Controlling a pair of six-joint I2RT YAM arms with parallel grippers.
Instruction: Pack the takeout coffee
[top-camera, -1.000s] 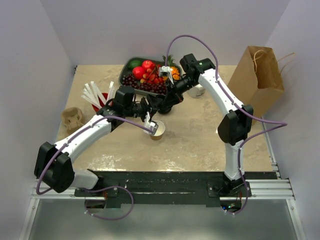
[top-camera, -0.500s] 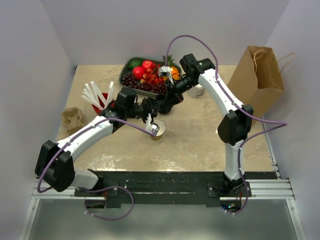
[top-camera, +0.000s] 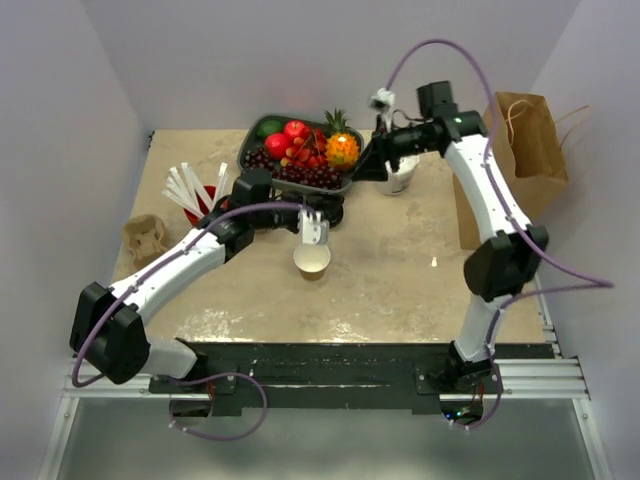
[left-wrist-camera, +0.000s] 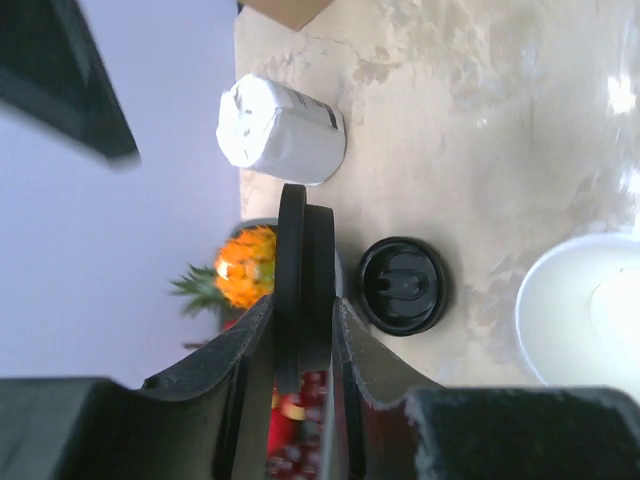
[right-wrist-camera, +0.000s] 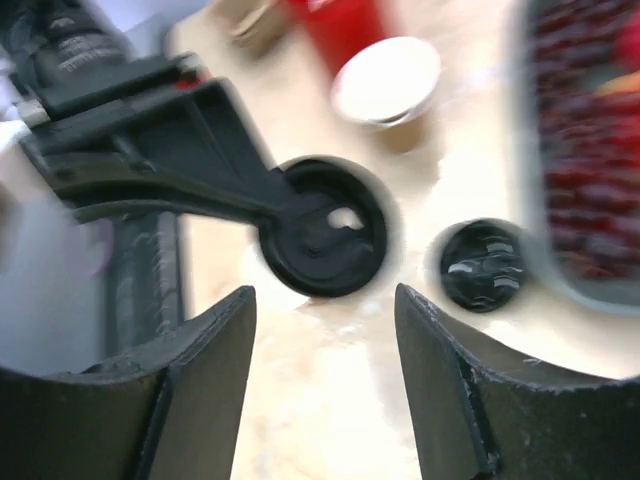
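The takeout coffee cup (top-camera: 312, 260) stands lidless at mid-table, brown outside and white inside; its rim (left-wrist-camera: 575, 310) shows in the left wrist view too. Just above and behind it, my left gripper (top-camera: 313, 228) is shut on a round black lid (left-wrist-camera: 300, 270) held edge-on between the jaws. That lid (right-wrist-camera: 322, 227) appears face-on in the right wrist view. A second black lid (left-wrist-camera: 402, 285) lies flat on the table beside the fruit tray. My right gripper (top-camera: 365, 168) hangs open and empty near the tray's right end, apart from both lids.
A fruit tray (top-camera: 262, 158) sits at the back centre. A brown paper bag (top-camera: 515, 150) stands upright at the back right. A white wrapped object (top-camera: 398, 178) lies near the right gripper. A red cup with white straws (top-camera: 200, 195) and a cardboard cup carrier (top-camera: 147, 237) are at the left.
My right gripper opened, let go of the black lid and pulled up and back to the right. The left gripper closed on that lid and now holds it alone.
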